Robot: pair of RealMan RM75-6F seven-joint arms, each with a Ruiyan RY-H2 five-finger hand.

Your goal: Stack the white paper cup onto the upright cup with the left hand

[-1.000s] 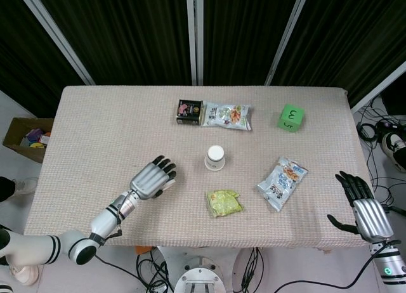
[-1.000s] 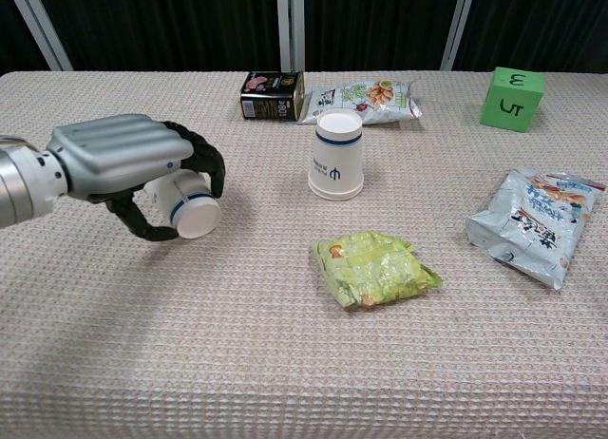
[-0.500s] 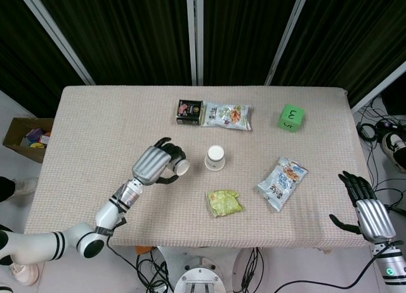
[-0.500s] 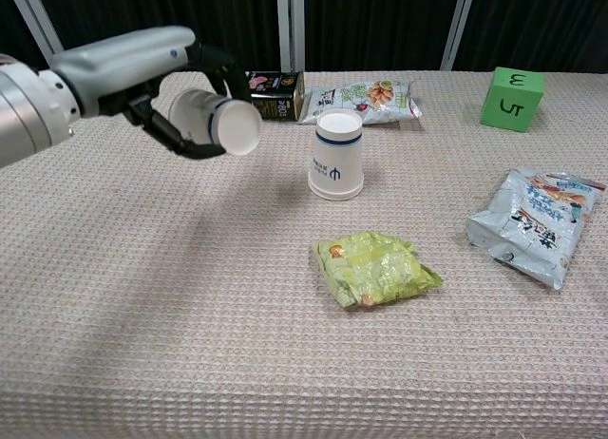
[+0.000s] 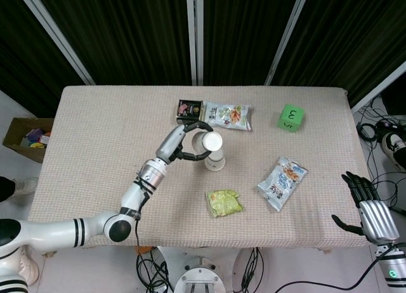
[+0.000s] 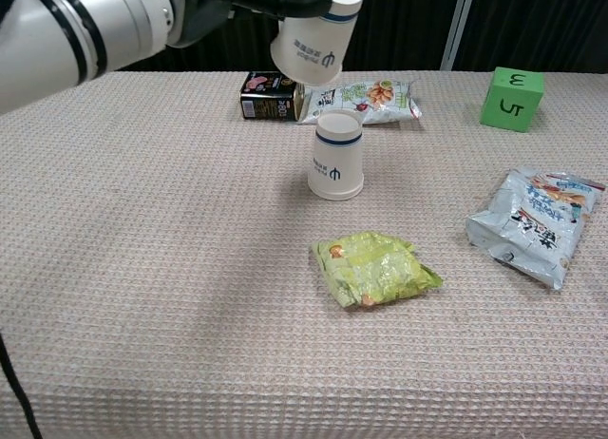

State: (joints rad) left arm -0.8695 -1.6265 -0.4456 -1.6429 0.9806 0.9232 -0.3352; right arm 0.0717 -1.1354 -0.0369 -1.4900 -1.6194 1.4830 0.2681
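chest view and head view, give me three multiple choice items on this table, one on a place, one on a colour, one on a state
1. Where is the held paper cup?
A. above the standing cup
B. lying on the table
C. beside the cube

2. What colour is the cube?
A. red
B. green
C. blue

3. What is the right hand doing?
A. gripping a snack bag
B. pressing the cube
C. holding nothing, fingers apart

Answers: 1 A, the left hand holds it in the air over the standing cup. 2 B, both views show it green. 3 C, it is off the table's right edge.
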